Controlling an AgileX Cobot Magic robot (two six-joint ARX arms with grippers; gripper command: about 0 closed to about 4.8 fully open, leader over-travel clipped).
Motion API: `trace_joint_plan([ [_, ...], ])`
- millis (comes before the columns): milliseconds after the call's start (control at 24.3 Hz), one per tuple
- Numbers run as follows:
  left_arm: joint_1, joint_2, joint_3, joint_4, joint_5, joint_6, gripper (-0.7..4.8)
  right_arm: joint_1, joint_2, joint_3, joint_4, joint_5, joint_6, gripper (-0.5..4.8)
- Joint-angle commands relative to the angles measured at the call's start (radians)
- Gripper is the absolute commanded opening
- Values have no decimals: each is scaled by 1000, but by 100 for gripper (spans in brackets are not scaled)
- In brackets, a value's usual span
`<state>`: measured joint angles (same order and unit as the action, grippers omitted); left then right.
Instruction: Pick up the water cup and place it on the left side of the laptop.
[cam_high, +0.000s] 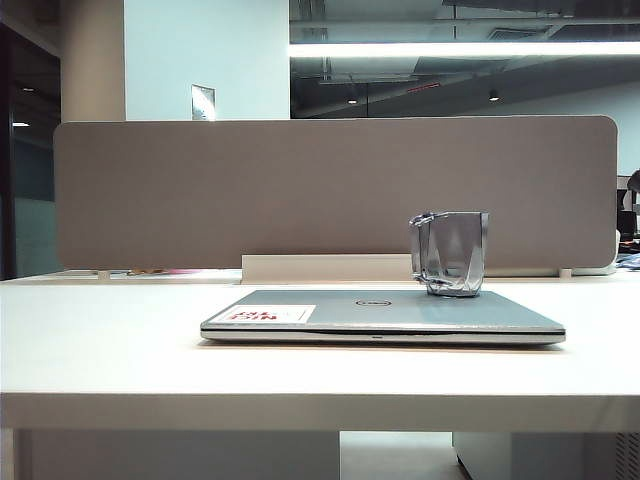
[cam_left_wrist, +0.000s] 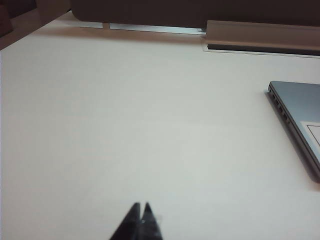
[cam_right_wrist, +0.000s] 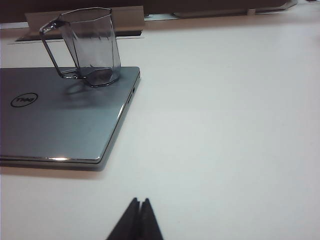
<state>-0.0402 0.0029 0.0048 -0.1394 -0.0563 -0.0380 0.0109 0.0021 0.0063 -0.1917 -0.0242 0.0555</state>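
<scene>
The water cup, a clear grey-tinted faceted mug with a loop handle, stands upright on the closed lid of the laptop, near its far right corner. The right wrist view shows the same water cup on the silver laptop with its round logo. My right gripper is shut and empty, over bare table well short of the laptop's near corner. My left gripper is shut and empty over bare table, with the laptop's side edge off to one side. Neither gripper shows in the exterior view.
The white table runs wide on both sides of the laptop. A tall grey divider panel closes the back edge, with a low white cable box at its foot behind the laptop.
</scene>
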Motion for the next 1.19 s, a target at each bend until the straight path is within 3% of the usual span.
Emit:
trace_joint_plan([
  [41, -2, 1, 3, 6, 1, 1, -5, 0, -1, -6, 12, -1, 0, -5],
  [906, -2, 1, 3, 17, -14, 0, -5, 0, -1, -5, 16, -5, 1, -5],
  [1070, -3, 1, 3, 65, 44, 0, -6, 0, -1, -5, 17, -6, 1, -5],
  [1112, -3, 1, 3, 87, 67, -8, -6, 0, -1, -4, 17, -7, 1, -5],
  [1194, -3, 1, 6, 142, 103, -154, -6, 0, -1, -4, 24, -22, 1, -5],
])
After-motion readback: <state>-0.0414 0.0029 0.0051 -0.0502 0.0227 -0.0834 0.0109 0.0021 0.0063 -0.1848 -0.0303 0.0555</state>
